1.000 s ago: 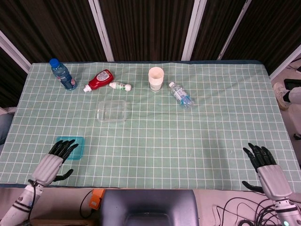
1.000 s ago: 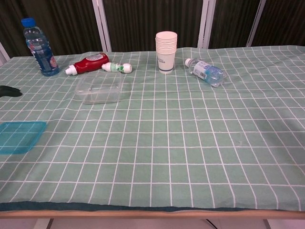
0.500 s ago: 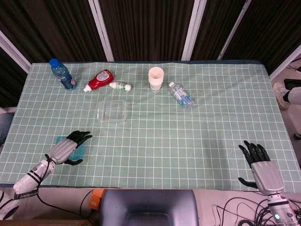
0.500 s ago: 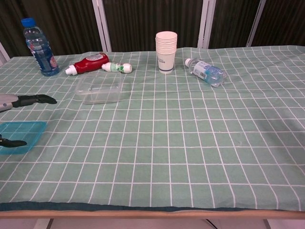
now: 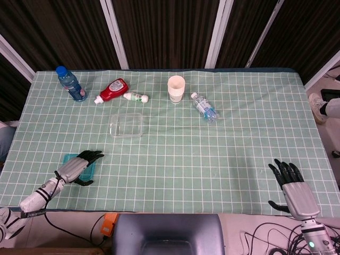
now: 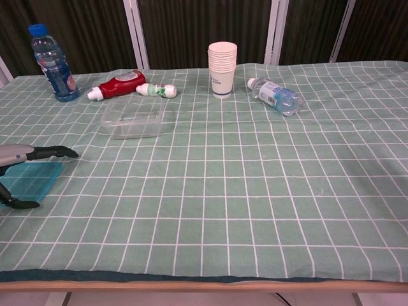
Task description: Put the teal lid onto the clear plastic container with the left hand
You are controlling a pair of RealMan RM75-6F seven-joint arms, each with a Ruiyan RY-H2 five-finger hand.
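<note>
The teal lid (image 5: 91, 170) (image 6: 32, 180) lies flat near the table's front left corner. My left hand (image 5: 79, 166) (image 6: 19, 153) reaches over it, with fingers stretched above its far edge and the thumb (image 6: 18, 203) by its near edge. No grip on the lid shows. The clear plastic container (image 5: 126, 125) (image 6: 134, 119) stands open-topped farther back and to the right of the lid, apart from the hand. My right hand (image 5: 292, 183) hovers at the front right edge with fingers spread and nothing in it. It shows only in the head view.
Along the back stand a blue-capped bottle (image 5: 69, 84), a red ketchup bottle (image 5: 112, 89) on its side, a small white bottle (image 5: 136, 97), a stack of paper cups (image 5: 176, 88) and a water bottle (image 5: 204, 107) lying down. Green checked cloth (image 5: 212, 159) covers the table.
My left hand has come in from the front edge and stretched forward over the teal lid, its thumb dropping to the lid's near edge. The right hand has drifted slightly back.
</note>
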